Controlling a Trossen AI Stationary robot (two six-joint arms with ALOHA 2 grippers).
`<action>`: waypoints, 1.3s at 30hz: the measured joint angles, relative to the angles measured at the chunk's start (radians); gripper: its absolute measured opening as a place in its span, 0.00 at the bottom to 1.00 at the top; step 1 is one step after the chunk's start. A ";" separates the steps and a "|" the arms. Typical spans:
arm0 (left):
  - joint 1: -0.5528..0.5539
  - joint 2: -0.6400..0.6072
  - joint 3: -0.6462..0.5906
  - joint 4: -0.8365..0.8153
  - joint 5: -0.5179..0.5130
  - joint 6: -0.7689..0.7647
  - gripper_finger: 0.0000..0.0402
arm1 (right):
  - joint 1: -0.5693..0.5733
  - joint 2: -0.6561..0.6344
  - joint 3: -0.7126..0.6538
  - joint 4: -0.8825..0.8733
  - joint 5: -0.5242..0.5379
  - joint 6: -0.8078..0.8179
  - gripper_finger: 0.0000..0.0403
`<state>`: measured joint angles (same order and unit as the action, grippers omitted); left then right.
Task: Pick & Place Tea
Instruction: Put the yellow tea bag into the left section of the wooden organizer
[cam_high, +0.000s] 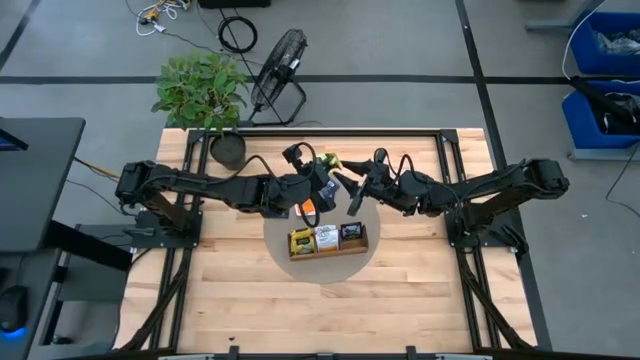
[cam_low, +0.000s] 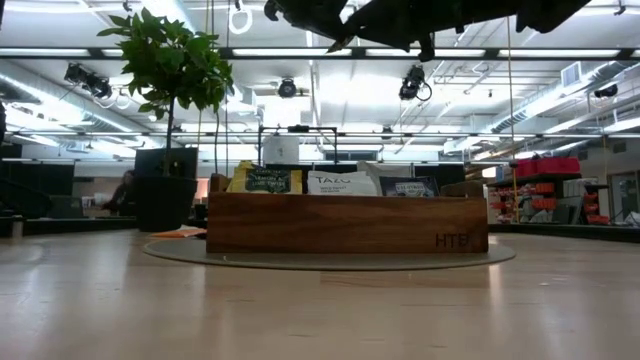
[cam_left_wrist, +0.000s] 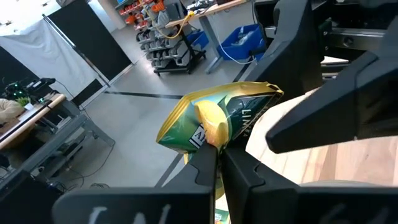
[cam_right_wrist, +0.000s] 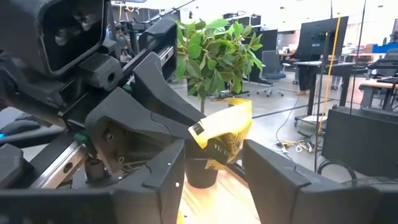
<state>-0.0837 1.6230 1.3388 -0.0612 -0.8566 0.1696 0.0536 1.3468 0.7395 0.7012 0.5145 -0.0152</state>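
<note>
Now, left gripper (cam_left_wrist: 219, 163): clenched on a yellow-green tea packet (cam_left_wrist: 217, 118), raised above the table at 12 o'clock from the tray (cam_high: 328, 252).
Right gripper (cam_right_wrist: 214, 165): fingers parted astride that packet.

crumpled yellow-green tea packet (cam_left_wrist: 214, 118) held aloft, three packets (cam_high: 327, 238) upright in tray, orange packet (cam_high: 309, 210) behind
</note>
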 joint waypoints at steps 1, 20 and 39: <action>0.000 0.000 0.000 0.000 0.000 0.000 0.03 | 0.000 0.000 0.000 0.000 0.000 0.000 0.39; 0.001 0.000 0.000 -0.003 0.002 0.054 0.04 | 0.000 -0.008 0.000 -0.016 -0.003 -0.080 0.01; -0.078 -0.001 0.000 -0.122 -0.125 0.180 0.23 | -0.008 -0.292 0.011 -0.611 -0.092 -0.106 0.00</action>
<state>-0.1614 1.6218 1.3392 -0.1829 -0.9820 0.3494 0.0460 1.0551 0.7506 0.0903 0.4221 -0.1210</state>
